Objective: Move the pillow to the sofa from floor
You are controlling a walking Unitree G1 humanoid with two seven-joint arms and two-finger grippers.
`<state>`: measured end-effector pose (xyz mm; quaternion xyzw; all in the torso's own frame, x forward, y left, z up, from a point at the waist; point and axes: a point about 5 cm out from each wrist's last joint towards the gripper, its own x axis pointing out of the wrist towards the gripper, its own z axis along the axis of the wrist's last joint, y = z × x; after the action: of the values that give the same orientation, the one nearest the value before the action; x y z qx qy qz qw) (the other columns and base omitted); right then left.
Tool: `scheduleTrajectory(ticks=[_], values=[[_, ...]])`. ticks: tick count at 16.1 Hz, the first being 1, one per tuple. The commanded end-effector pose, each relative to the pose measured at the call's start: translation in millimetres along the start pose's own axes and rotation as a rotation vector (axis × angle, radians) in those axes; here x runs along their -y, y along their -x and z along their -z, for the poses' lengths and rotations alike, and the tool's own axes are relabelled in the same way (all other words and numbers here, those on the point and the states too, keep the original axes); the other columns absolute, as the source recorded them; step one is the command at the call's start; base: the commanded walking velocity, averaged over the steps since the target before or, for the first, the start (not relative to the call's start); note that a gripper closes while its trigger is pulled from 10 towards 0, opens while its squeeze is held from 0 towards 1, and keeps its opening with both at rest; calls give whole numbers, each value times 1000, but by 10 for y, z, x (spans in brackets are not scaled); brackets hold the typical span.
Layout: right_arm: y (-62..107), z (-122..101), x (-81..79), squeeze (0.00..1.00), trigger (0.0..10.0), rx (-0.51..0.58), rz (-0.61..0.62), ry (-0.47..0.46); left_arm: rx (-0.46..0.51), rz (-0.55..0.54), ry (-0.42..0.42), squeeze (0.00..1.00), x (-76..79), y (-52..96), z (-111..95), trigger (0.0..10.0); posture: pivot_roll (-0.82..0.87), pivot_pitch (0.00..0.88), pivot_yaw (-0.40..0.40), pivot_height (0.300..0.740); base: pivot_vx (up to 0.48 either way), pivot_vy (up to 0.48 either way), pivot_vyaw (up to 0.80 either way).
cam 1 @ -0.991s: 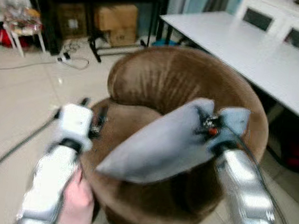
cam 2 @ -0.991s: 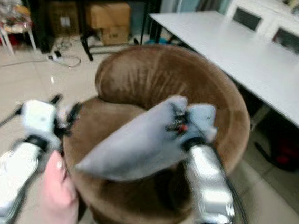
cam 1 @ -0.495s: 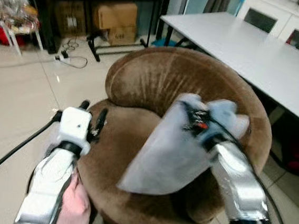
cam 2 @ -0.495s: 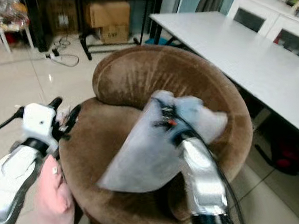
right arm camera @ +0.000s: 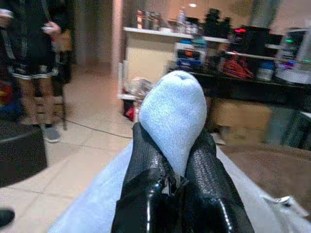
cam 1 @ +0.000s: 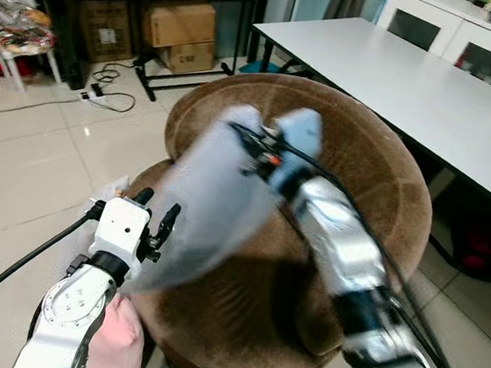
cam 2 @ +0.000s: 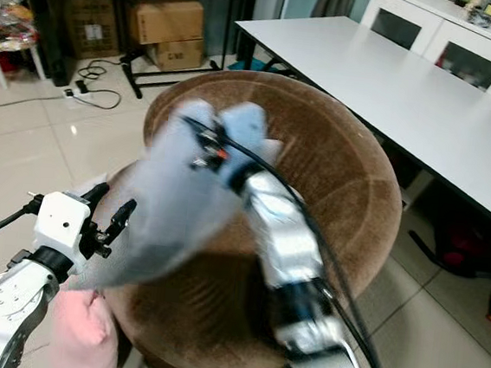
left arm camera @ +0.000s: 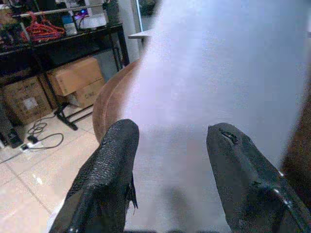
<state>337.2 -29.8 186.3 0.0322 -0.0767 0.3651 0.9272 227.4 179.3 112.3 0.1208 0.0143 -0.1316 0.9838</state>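
A pale grey pillow (cam 1: 201, 197), blurred with motion, hangs over the seat of a round brown velvet sofa chair (cam 1: 376, 179). My right gripper (cam 1: 262, 146) is shut on a bunched corner at the pillow's top. In the right wrist view that corner (right arm camera: 172, 109) bulges out between the closed fingers (right arm camera: 146, 160). My left gripper (cam 1: 158, 203) stands open at the sofa's left rim, right beside the pillow's lower edge. In the left wrist view the pillow (left arm camera: 218, 63) spreads just beyond the two parted fingers (left arm camera: 116, 150).
A long white table (cam 1: 412, 78) runs along the right, close behind the sofa. Cardboard boxes (cam 1: 177, 34) and cables (cam 1: 106, 97) lie on the tiled floor at the back. A soft pink thing (cam 1: 113, 341) sits by my left arm. A person (right arm camera: 29, 58) stands farther off.
My right arm has swung the pillow leftward across the sofa seat, toward my left gripper. The left gripper has moved but is still at the sofa's left rim.
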Motion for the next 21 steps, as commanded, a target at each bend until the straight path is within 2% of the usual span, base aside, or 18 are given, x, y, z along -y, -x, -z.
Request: scheduleTrajectory(ticks=[1,2,5,7,8,11,12,14,15,17,18,19,20,21], values=[[-44,-132,71,0,10000,79,17,-7,-5,17,-8,0,19,20,-20,10000,54,0,-101,740,0,0,0],[-61,-135,95,0,10000,88,19,-24,-7,17,-8,0,17,35,-20,10000,60,0,-106,740,0,0,0],[-31,-92,336,0,10000,119,52,-80,-21,12,-12,0,-2,119,-23,10000,92,0,-123,740,0,0,0],[127,-54,704,0,10000,119,161,-83,-29,14,-19,0,-17,159,-29,10000,108,0,-126,740,0,0,0],[158,-49,757,0,10000,119,181,-86,-29,14,-20,0,-19,162,-30,10000,108,0,-126,740,0,0,0],[552,165,1164,0,10000,48,324,-96,-30,28,-27,0,-33,164,-51,10000,117,0,-115,740,0,0,0],[649,240,1228,0,10000,17,352,-106,-30,34,-29,0,-32,157,-56,10000,115,0,-111,740,0,0,0],[877,471,1319,0,10000,-104,410,-100,-28,51,-30,0,-26,135,-65,10000,107,0,-100,740,0,0,0],[1081,699,1341,0,10000,-246,458,-75,-27,64,-30,0,-13,114,-66,10000,105,0,-97,740,0,0,0],[1466,967,1415,0,10000,-449,589,-10,-24,75,-31,0,7,93,-74,10000,108,0,-98,740,0,0,0],[1541,996,1440,0,10000,-479,626,1,-23,76,-31,0,11,92,-74,10000,111,0,-101,740,0,0,0],[1673,1024,1494,125,10000,-513,699,10,-23,80,-31,0,17,93,-75,10000,112,0,-101,740,0,0,0],[1730,1040,1510,510,10000,-523,720,-3,-23,83,-30,0,21,92,-75,10000,112,0,-101,740,0,0,0],[1739,1045,1511,510,10000,-527,721,-6,-23,84,-30,0,21,90,-75,10000,111,0,-100,740,0,0,0]])
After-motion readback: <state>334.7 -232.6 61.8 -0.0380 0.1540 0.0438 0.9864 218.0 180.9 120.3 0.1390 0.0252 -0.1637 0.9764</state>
